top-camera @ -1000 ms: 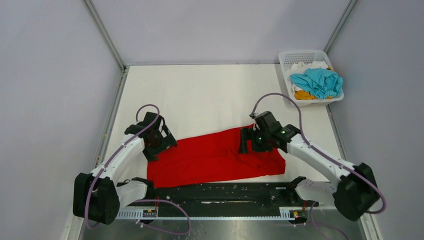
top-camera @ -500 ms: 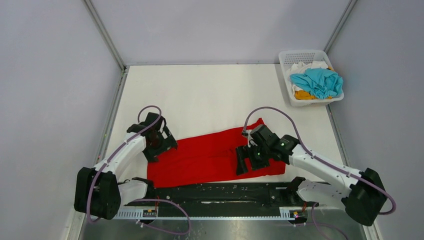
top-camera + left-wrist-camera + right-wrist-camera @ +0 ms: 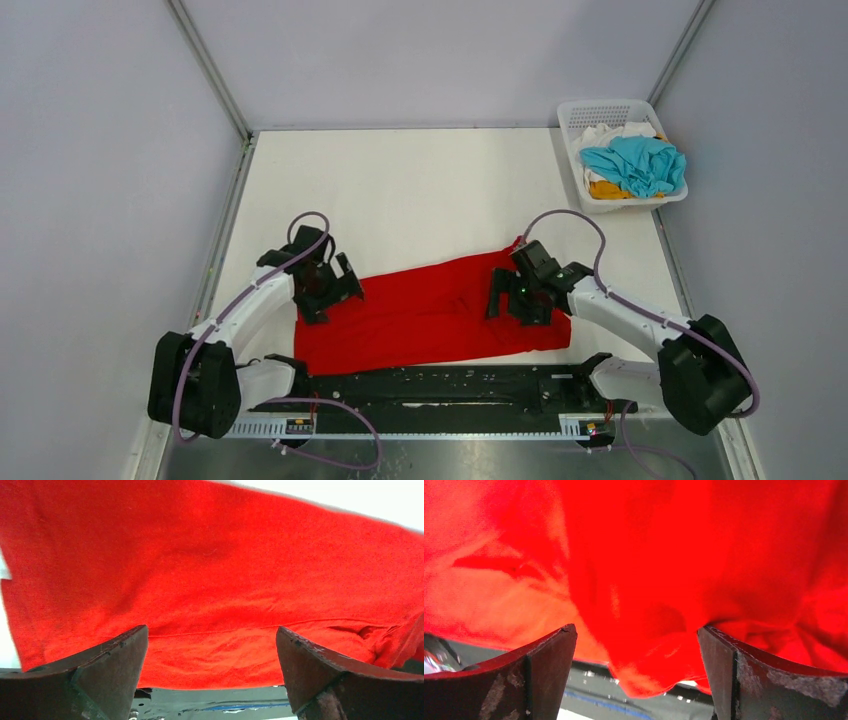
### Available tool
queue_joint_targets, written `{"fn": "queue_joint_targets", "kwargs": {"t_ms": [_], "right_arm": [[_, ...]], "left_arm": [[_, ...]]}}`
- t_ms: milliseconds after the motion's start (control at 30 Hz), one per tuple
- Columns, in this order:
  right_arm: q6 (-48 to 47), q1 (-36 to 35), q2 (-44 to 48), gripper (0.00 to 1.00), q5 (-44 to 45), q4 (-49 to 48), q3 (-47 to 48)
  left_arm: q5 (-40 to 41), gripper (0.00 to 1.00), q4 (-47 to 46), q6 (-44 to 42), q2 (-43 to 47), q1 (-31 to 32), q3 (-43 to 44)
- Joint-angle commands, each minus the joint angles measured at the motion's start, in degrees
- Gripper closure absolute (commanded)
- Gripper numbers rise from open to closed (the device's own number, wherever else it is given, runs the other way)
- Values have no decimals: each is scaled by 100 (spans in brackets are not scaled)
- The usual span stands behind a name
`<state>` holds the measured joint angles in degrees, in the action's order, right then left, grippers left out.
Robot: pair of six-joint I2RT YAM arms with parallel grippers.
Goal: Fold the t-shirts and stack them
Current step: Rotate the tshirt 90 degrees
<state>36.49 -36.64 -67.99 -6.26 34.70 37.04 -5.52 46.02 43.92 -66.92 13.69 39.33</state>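
Note:
The red t-shirt lies spread in a long band across the near table, with a rumpled bunch at its right end. It fills the left wrist view and the right wrist view. My left gripper is open over the shirt's left end, its jaws wide apart with nothing between them. My right gripper is open over the rumpled right part, and a fold of red cloth hangs between its spread jaws without being pinched. The turquoise-blue shirt, orange-yellow shirt and white shirt lie bunched in the basket.
A white perforated basket stands at the far right of the table. The black arm-base rail runs along the near edge, just below the red shirt. White tabletop stretches beyond the shirt to the back wall.
My right gripper swung down and left over the shirt, then came back right, ending lower over the rumpled end. My left gripper shifted slightly right onto the shirt's left end.

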Motion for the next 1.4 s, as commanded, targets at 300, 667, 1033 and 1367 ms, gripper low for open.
{"fn": "queue_joint_targets", "kwargs": {"t_ms": [300, 667, 1033, 1367], "right_arm": [[473, 1823, -2076, 1, -360, -1579, 547], [566, 2708, -4196, 1, -883, -1144, 3591], [1166, 2836, -6814, 1, -1416, -108, 7635], [1300, 2458, -8857, 1, -1782, 389, 11001]], "left_arm": [[-850, 1, -1102, 277, -382, 795, -236], [-910, 1, -1636, 594, -2147, 1801, 871], [-1233, 1, -2283, 1402, -3384, 2478, 2468], [-1650, 1, -2870, 1807, -4118, 3415, 2755]]}}
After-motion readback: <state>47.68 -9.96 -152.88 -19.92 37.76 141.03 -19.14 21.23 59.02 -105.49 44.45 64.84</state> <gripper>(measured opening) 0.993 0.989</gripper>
